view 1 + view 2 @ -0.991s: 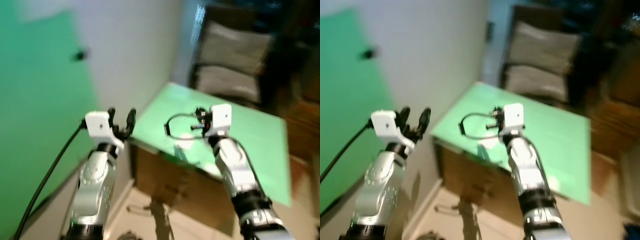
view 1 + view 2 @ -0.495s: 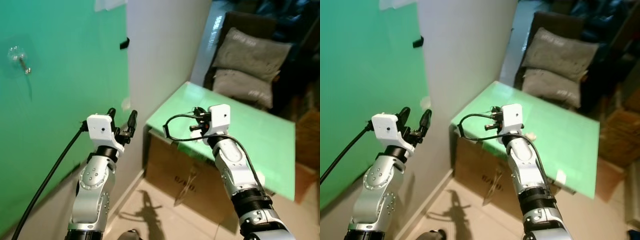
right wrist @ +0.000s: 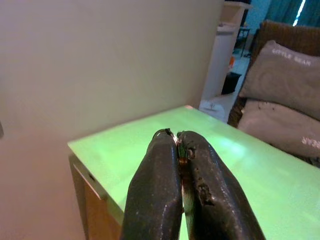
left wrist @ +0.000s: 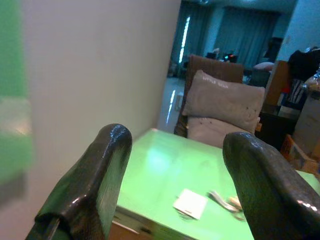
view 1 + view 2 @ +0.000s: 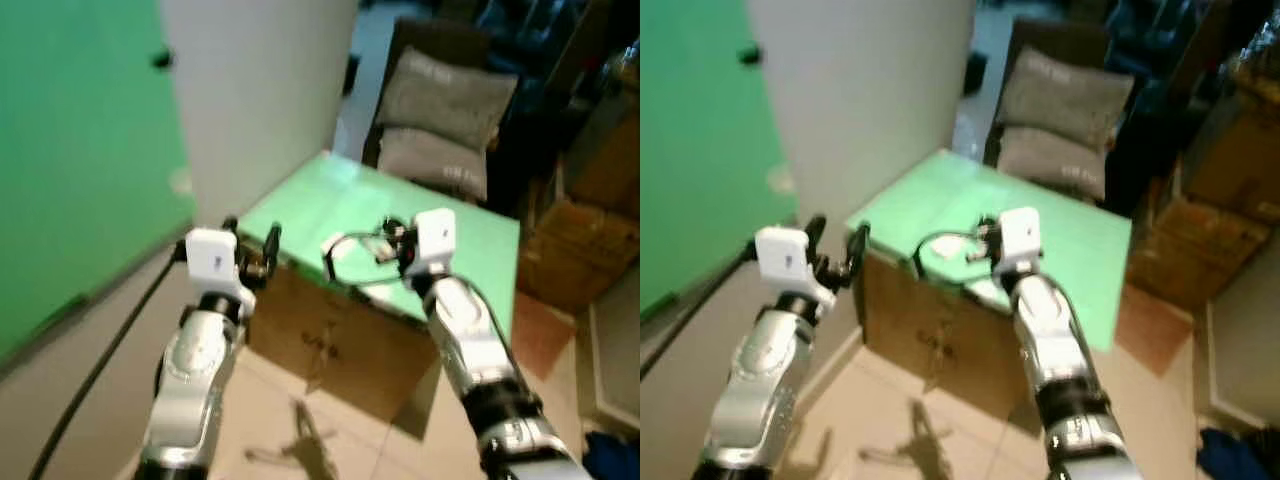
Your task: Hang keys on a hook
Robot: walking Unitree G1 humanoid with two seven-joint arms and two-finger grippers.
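Observation:
My right gripper [image 5: 388, 240] hovers over the near left part of the green table top [image 5: 470, 235]. In the right wrist view its fingers [image 3: 165, 185] are pressed together with a thin sliver of metal, the keys [image 3: 182, 152], pinched between them. A black loop [image 5: 335, 262] hangs beside this gripper. My left gripper [image 5: 250, 232] is raised near the table's left corner, fingers [image 4: 100, 170] wide apart with nothing between them. A small dark fitting [image 5: 161, 61] sticks out of the wall at the edge of the green panel [image 5: 80, 150].
A cardboard box [image 5: 330, 335] carries the green top. On it lie a white card [image 4: 190, 203] and small metal bits [image 4: 226, 202]. A chair with grey cushions [image 5: 440, 110] stands behind, brown boxes [image 5: 585, 220] to the right, and a white wall [image 5: 260, 90] to the left.
The camera has swung right and is blurred, so the clear hook on the green wall has slid out of the picture. Both arms have moved a little, the right still shut.

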